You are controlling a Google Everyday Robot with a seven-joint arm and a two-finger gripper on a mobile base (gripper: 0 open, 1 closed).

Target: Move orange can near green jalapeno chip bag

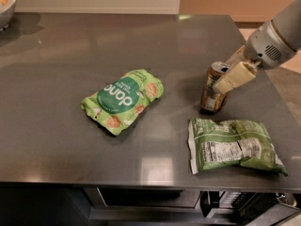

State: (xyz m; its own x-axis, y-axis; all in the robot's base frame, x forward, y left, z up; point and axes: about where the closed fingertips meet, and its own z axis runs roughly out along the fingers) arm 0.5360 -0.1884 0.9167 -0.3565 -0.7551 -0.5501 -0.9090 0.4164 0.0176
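Observation:
The orange can (212, 99) stands upright on the dark counter, right of centre, with its silver top showing. My gripper (226, 77) comes in from the right edge and is shut on the can, one cream finger (233, 77) lying across its upper right side. The green jalapeno chip bag (233, 146) lies flat just in front of the can, its white nutrition panel facing up. A small gap separates the can's base from the bag's top edge.
A lime-green pouch (123, 100) with a dark green circle lies at the counter's middle. A bowl (6, 4) sits at the far left corner. The counter's front edge (141, 185) runs below the bag, with shelves under it.

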